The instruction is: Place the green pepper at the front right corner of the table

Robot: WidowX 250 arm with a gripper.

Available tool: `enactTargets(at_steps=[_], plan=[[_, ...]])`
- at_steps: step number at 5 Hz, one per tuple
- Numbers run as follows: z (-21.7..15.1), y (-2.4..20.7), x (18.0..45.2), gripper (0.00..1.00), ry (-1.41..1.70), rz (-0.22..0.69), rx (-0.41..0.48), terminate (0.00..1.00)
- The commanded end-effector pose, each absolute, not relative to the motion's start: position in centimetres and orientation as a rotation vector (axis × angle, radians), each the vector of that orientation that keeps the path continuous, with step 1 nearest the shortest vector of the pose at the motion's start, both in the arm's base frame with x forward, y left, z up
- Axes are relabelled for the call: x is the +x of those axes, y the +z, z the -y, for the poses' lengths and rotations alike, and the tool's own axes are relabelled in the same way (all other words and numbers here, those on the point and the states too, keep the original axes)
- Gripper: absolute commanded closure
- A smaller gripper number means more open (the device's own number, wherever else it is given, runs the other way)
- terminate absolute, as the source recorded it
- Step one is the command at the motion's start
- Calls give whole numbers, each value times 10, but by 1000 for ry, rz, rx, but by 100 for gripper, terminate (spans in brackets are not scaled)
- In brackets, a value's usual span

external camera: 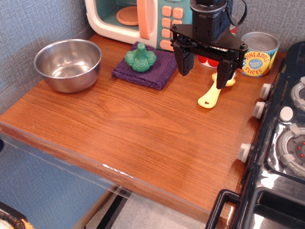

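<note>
Black gripper [205, 72] hangs over the back of the table [143, 138], jaws spread wide and empty, its fingertips above a yellow brush [211, 95]. Left of the gripper, well apart from it, the green pepper [140, 58] sits upright on a purple cloth [145, 68]. Further left of the cloth stands a steel bowl [68, 64]. Behind the cloth is a toy microwave [138, 21]; right of the gripper, a pineapple can [259, 54].
</note>
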State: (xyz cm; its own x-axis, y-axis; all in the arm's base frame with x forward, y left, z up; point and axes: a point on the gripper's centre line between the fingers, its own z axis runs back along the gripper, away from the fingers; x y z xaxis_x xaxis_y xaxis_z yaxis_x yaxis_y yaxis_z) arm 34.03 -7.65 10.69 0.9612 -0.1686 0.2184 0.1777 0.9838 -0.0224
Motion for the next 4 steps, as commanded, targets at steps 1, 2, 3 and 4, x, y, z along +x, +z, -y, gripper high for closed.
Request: enactTargets(at_steps=[1,2,3,4], plan=[[77,107,340,0,-175,218,-42,0],[38,112,356,0,-75,230,-18,0],[-10,124,374,0,51,263,28,0],[-58,134,389,0,147,279,94,0]])
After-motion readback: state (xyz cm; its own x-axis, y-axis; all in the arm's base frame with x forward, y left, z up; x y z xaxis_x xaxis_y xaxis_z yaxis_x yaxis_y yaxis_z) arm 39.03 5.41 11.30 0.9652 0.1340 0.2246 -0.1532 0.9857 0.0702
